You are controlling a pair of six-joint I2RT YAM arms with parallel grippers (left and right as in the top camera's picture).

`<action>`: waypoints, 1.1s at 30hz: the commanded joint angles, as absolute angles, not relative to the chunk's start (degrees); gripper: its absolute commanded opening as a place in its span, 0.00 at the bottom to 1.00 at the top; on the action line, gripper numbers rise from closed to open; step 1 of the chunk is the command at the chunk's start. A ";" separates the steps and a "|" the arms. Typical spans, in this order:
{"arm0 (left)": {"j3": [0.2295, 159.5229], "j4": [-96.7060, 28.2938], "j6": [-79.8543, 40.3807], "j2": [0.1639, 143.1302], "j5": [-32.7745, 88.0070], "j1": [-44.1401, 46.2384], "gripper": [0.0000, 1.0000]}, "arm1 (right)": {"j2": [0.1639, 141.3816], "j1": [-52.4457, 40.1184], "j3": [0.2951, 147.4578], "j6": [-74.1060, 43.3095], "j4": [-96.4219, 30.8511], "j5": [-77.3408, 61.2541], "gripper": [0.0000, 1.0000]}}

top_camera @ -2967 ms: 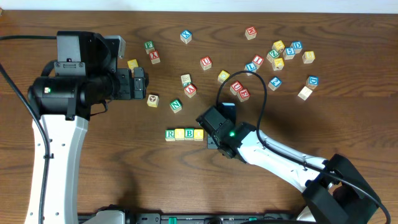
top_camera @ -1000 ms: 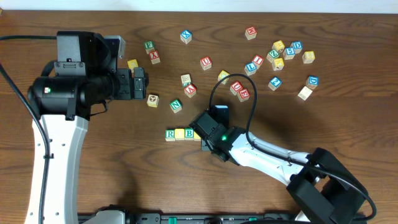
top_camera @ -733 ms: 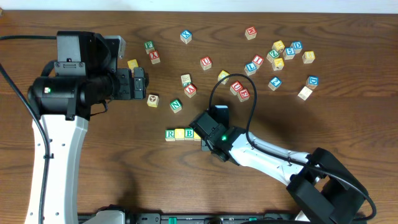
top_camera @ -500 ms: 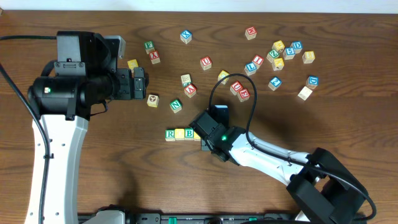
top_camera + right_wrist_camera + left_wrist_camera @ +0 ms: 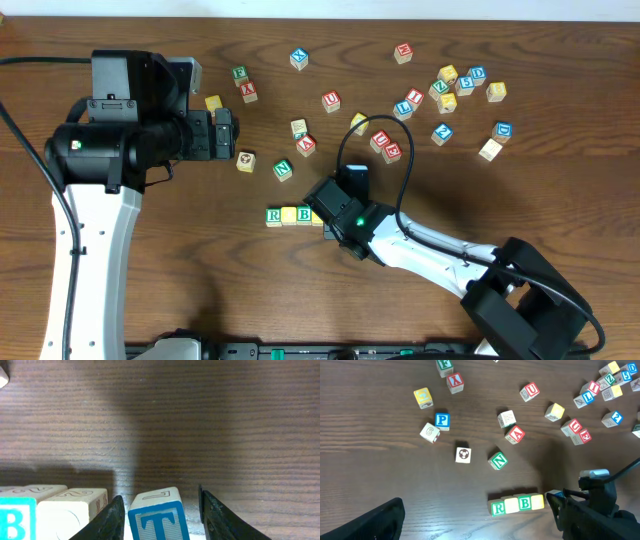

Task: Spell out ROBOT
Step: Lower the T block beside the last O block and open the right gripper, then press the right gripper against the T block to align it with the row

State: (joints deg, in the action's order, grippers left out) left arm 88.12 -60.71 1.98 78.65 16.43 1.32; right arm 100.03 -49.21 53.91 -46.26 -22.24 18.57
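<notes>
The blue-faced T cube (image 5: 161,520) is set on the wooden table (image 5: 500,60) at the end of the row, after the R cube (image 5: 498,508), a yellow-faced cube (image 5: 510,505), the B cube (image 5: 524,503) and the second yellow-faced cube (image 5: 537,502). It stands between the fingers of the right gripper (image 5: 160,494). These are parted slightly wider than the cube, and a thin gap is seen on each side.

One finger is lodged between the T and its neighbour, so a straight upward retreat is advised; otherwise the row could be dragged.

The T is pale on a blue face, and the cube appears slightly turned.

The left gripper (image 5: 226,135) is held wide and empty, well apart.
</notes>
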 commanded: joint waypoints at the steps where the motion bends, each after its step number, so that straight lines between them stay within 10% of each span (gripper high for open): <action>1: 89.12 -60.86 2.98 78.65 16.91 1.15 0.98 | 100.49 -49.50 53.49 -46.59 -21.78 22.55 0.44; 23: 89.12 -60.86 2.98 78.65 16.91 1.15 0.98 | 100.49 -44.23 53.49 -44.69 -25.10 26.35 0.45; 33: 89.12 -60.86 2.98 78.65 16.91 1.15 0.98 | 100.49 -44.34 53.49 -46.72 -29.76 18.41 0.01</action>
State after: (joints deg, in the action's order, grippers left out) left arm 88.12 -60.71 1.98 78.65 16.43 1.32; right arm 100.03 -44.31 53.69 -45.98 -29.63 20.34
